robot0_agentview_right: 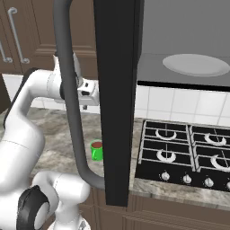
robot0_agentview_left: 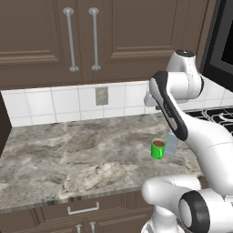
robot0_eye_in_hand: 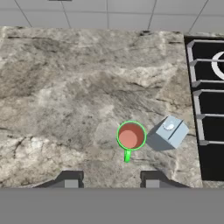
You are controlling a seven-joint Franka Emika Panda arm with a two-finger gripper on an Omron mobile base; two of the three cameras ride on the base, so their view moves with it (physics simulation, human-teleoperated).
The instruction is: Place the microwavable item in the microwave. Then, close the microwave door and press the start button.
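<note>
- The green mug stood upright on the counter, near its front edge and close to the stove, with reddish-brown contents showing inside.
- In the hand view the mug was seen from straight above, its handle pointing toward the bottom of that picture.
- A pale blue carton stood just beside the mug, on the side nearer the stove; from above the carton sat next to it, and whether the two touched could not be told.
- The end effector hung well above the counter, looking down on the mug; its two dark fingertips stood apart with nothing between them.
- The microwave door stood swung wide open, edge-on in the right base view, its long curved grey handle bowing out to the left.
- The microwave was mounted above the stove, its grey interior exposed, with the white turntable plate lying bare on its floor.
- The door partly hid the mug in the right base view.
- Brown cabinets with bar handles hung above the tiled backsplash, which carried a wall outlet.
</note>
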